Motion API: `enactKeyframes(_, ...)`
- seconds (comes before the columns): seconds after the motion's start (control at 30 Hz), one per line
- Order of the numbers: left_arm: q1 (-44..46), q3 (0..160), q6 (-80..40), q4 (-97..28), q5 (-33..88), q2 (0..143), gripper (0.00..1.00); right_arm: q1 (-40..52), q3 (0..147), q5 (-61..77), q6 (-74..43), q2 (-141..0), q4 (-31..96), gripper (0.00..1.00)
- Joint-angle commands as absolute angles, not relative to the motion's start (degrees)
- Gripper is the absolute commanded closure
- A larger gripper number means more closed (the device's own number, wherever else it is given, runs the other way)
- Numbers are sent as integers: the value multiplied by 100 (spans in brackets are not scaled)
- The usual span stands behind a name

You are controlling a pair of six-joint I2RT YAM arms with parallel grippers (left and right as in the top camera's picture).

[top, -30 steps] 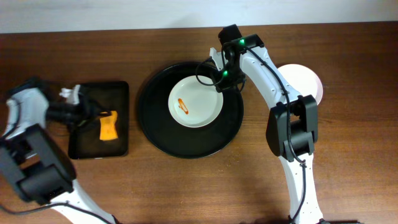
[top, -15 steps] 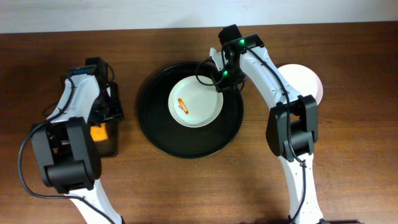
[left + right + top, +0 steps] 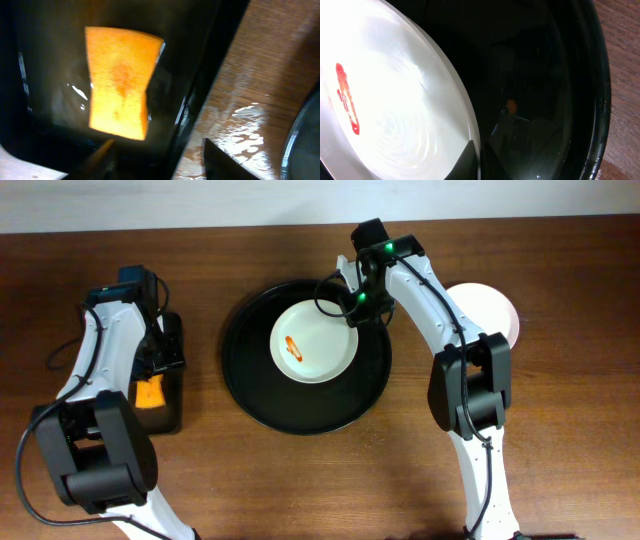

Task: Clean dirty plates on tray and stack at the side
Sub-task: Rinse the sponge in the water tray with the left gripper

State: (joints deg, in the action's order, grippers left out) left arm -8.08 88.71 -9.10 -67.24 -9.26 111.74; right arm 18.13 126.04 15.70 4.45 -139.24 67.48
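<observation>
1. The right gripper (image 3: 353, 308) is clamped on the upper-right rim of the orange-smeared dirty plate (image 3: 315, 345), which lies in the round black tray (image 3: 300, 418).
2. The left gripper (image 3: 165, 352) hangs empty, fingers apart, over the orange sponge (image 3: 150, 392).

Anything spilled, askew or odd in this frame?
Glistening patches on the wood tabletop beside the rectangular sponge tray look like spilled water. The orange sponge is pinched at its middle and lies tilted in it. An orange smear marks the white plate, and a small orange speck shows on the round black tray.
</observation>
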Motion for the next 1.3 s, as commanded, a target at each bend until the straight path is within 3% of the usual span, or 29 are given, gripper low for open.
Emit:
enactKeyframes(0.0,-845,8812,-926,-6696,-1341,11244,57,1791,12691,1584,401,-13815,6724,96)
enactKeyframes(0.37,-1039,7531,-958,-5290,-1354,11358,66,1791,12691,1584,401,-13815,6663,96)
enactKeyframes(0.4,-1052,7428,-958,-5144,-1354,11358,69,1791,12691,1584,401,-13815,6665,96)
enactKeyframes(0.5,-1052,7437,-958,-5122,-1347,11356,99,1791,12691,1584,401,-13815,6665,96)
enactKeyframes(0.63,-1100,7981,-952,-5599,-1050,11349,100,1791,12691,1584,401,-13815,6661,96)
enactKeyframes(0.8,-1776,9638,355,-6724,1822,11349,100,1791,12691,1584,401,-13815,6667,96)
enactKeyframes(0.97,-3138,9636,1409,-6744,4191,11531,100,1791,12691,1584,401,-13815,6641,96)
enactKeyframes(1.2,-3457,9636,2143,-7046,5229,12691,100,1791,12691,1584,399,-13815,6589,96)
enactKeyframes(1.27,-3459,9636,2154,-7061,5050,12897,100,1793,12691,1584,401,-13817,6580,96)
